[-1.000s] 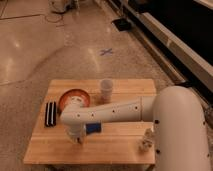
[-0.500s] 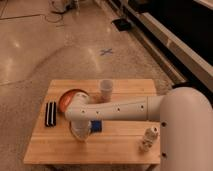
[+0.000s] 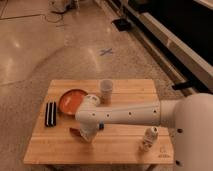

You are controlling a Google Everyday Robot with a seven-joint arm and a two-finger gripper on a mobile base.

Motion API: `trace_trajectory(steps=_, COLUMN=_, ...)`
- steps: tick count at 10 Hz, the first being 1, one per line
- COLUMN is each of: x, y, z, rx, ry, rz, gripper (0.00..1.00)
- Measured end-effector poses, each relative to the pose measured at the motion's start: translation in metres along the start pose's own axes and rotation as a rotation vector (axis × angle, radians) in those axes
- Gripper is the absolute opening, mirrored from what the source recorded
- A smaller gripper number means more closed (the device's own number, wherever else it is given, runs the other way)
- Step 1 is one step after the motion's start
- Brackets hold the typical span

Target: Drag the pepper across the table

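The pepper point(image 3: 75, 131) is a small dark red piece lying on the light-wood table point(image 3: 125, 147), left of centre near the front. My gripper point(image 3: 87, 136) points down at the table, right beside the pepper's right end and touching or almost touching it. The white arm point(image 3: 130, 115) reaches in from the right and hides most of what lies under the wrist.
A blue sponge point(image 3: 101, 126) peeks out just right of the gripper. An orange plate point(image 3: 70, 100) and a black ridged object point(image 3: 50, 114) lie at the left. A pale cup point(image 3: 105, 88) stands at the back centre. A small white bottle point(image 3: 148, 138) stands at the front right.
The gripper has shifted a little to the right along the table's front half, and the wrist now covers more of the blue sponge. The other objects have not moved.
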Motion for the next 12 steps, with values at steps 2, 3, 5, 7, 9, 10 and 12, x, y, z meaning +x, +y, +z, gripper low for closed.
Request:
trace_trajectory(steps=2, x=-0.014, y=0.015, z=-0.002, rx=-0.005, ry=0.013, rz=-0.058, gripper=0.0)
trace_trajectory(steps=3, x=-0.021, y=0.023, z=-0.002, rx=-0.01, ry=0.012, rz=-0.075, gripper=0.0)
trace_trajectory(steps=5, x=-0.04, y=0.047, z=0.0, rx=-0.021, ry=0.002, rz=-0.101, gripper=0.0)
trace_trajectory(steps=7, x=-0.055, y=0.069, z=0.001, rx=-0.04, ry=-0.016, rz=-0.106, gripper=0.0)
trace_trajectory(steps=9, x=-0.071, y=0.094, z=0.0, rx=-0.065, ry=-0.041, rz=-0.084, gripper=0.01)
trace_trajectory(steps=10, x=-0.076, y=0.102, z=-0.002, rx=-0.075, ry=-0.048, rz=-0.071, gripper=0.05)
trace_trajectory(steps=12, x=-0.085, y=0.122, z=-0.006, rx=-0.099, ry=-0.062, rz=-0.035, gripper=0.27)
